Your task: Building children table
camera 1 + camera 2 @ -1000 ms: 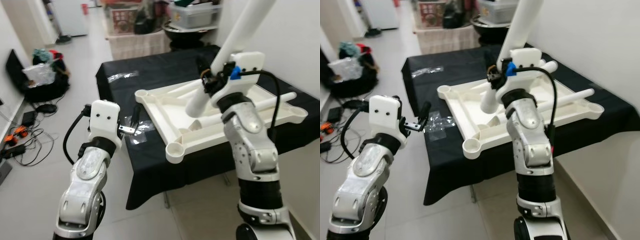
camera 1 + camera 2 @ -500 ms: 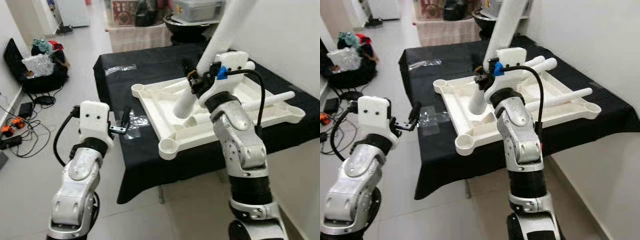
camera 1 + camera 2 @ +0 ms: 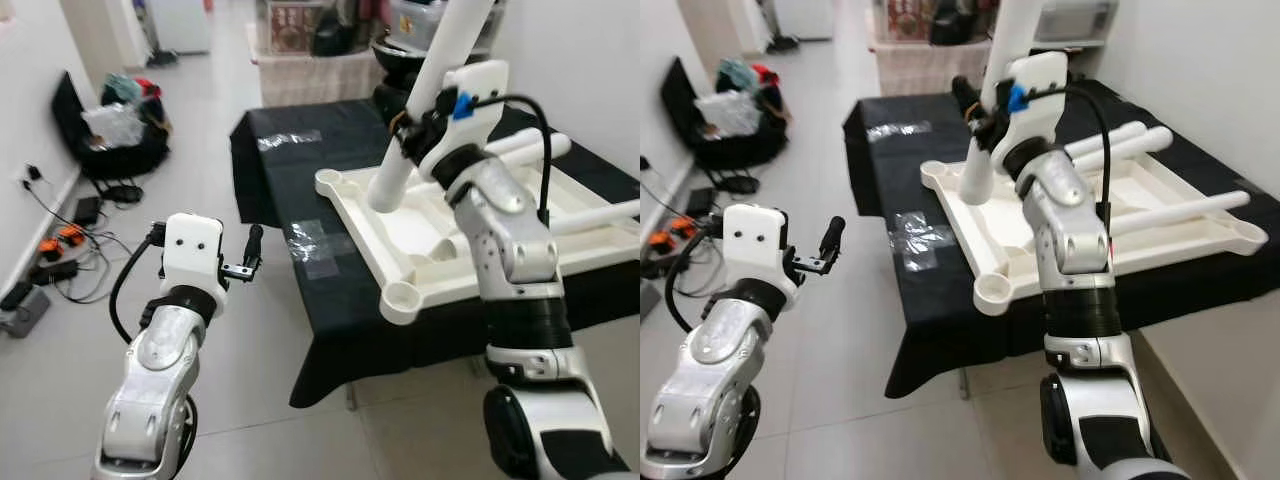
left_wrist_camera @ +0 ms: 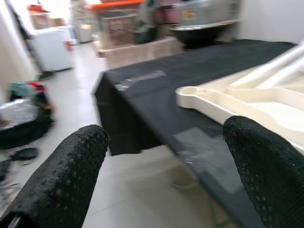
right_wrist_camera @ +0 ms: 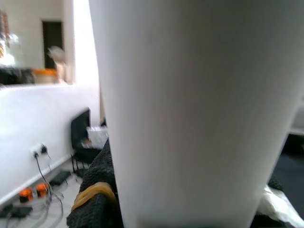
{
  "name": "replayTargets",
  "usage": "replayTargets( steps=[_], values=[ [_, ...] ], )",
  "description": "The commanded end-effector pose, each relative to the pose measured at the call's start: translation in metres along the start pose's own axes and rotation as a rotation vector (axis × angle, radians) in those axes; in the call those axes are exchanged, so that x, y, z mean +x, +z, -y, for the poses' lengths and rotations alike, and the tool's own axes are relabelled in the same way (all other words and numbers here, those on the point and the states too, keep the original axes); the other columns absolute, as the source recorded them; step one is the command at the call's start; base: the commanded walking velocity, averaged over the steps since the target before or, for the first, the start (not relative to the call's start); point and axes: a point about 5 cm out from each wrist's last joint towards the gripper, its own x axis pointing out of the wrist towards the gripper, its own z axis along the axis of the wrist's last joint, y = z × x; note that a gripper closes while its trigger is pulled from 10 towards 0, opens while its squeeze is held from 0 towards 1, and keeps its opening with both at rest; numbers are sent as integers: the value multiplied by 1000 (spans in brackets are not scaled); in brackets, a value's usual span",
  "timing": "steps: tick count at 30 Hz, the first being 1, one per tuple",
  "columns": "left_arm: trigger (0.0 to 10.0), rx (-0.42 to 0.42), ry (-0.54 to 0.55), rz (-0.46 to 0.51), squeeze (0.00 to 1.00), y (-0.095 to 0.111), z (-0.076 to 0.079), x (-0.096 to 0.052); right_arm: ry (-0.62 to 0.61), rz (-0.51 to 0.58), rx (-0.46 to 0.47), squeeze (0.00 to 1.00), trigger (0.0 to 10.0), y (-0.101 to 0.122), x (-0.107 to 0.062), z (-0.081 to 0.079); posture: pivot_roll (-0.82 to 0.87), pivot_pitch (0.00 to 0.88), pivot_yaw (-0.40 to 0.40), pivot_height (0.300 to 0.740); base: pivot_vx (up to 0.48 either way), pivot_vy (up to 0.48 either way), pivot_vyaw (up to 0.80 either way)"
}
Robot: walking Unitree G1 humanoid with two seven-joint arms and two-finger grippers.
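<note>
The white children's table top (image 3: 450, 215) lies upside down on a black-covered table (image 3: 340, 150). My right gripper (image 3: 412, 128) is shut on a white table leg (image 3: 400, 160), held tilted. The leg's lower end is just inside the top's rim, close to the far-left corner socket (image 3: 331, 181). In the right wrist view the leg (image 5: 199, 109) stands against a black finger (image 5: 95, 199). My left gripper (image 3: 250, 256) is open and empty over the floor, left of the table's edge. Its fingers (image 4: 61, 175) frame the corner socket (image 4: 190, 91).
Three more white legs (image 3: 525, 146) (image 3: 605, 213) lie on the table top. A clear tape patch (image 3: 315, 245) is stuck to the cloth. Bags (image 3: 120, 130) and cables with power strips (image 3: 60, 240) lie on the floor at left. Boxes (image 3: 300, 20) stand beyond the table, and a wall is at right.
The whole view has shifted, so the table now sits further right. The held leg's lower end has come closer to the far-left corner socket. The left gripper is now off the table's edge.
</note>
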Motion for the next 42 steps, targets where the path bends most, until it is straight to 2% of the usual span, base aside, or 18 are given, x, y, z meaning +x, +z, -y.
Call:
replayTargets(
  steps=[1, 5, 8, 9, 10, 13, 15, 18, 24, 27, 30, 32, 35, 42],
  values=[
    [10000, -4, -42, -8, 0, 0, 4, -3, 31, -1, 20, 0, 10000, 1, 2, 4, 16, 61, -38, 740, 0, 0, 0],
    [10000, -29, -189, -43, 0, -10, 18, -15, 188, -62, 63, 0, 10000, -6, -1, 15, 20, 69, -33, 740, 0, 0, 0],
    [10000, -26, -219, -43, 0, -11, 20, -17, 213, -73, 72, 0, 10000, -7, -2, 18, 20, 69, -33, 740, 0, 0, 0],
    [10000, -46, -260, -55, 0, -13, 24, -21, 280, -76, 101, 0, 10000, -7, -4, 20, 25, 74, -30, 740, 0, 0, 0],
    [10000, -72, -321, -76, 0, -18, 30, -29, 399, -66, 173, 0, 10000, -4, -7, 25, 30, 80, -27, 740, 0, 0, 0],
    [10000, -72, -357, -88, 0, -20, 34, -34, 493, -66, 177, 0, 10000, -4, -9, 27, 37, 86, -23, 740, 0, 0, 0],
    [10000, -72, -357, -88, 0, -20, 34, -34, 493, -66, 177, 0, 10000, -4, -9, 27, 37, 86, -23, 740, 0, 0, 0],
    [10000, -85, -404, -107, 0, -21, 40, -44, 642, -100, 164, 0, 10000, -10, -15, 30, 63, 106, -21, 740, 0, 0, 0],
    [10000, -108, -448, -128, 0, -20, 42, -56, 702, -158, 124, 0, 10000, -19, -23, 43, 80, 137, -17, 740, 0, 0, 0],
    [10000, -111, -470, -138, 0, -20, 43, -60, 691, -178, 120, 0, 10000, -20, -24, 48, 86, 149, -13, 740, 0, 0, 0],
    [10000, -113, -586, -169, 0, -24, 49, -72, 676, -201, 103, 0, 10000, -20, -25, 57, 88, 164, -7, 740, 0, 0, 0],
    [10000, -80, -639, -176, 0, -26, 51, -77, 687, -189, 109, 0, 10000, -19, -25, 57, 90, 169, -3, 740, 0, 0, 0],
    [10000, -50, -661, -174, 0, -26, 52, -77, 715, -177, 120, 0, 10000, -20, -25, 54, 92, 172, 0, 740, 0, 0, 0],
    [10000, -46, -664, -175, 0, -25, 54, -77, 784, -158, 130, 0, 10000, -22, -24, 47, 94, 175, 3, 740, 0, 0, 0]
  ],
)
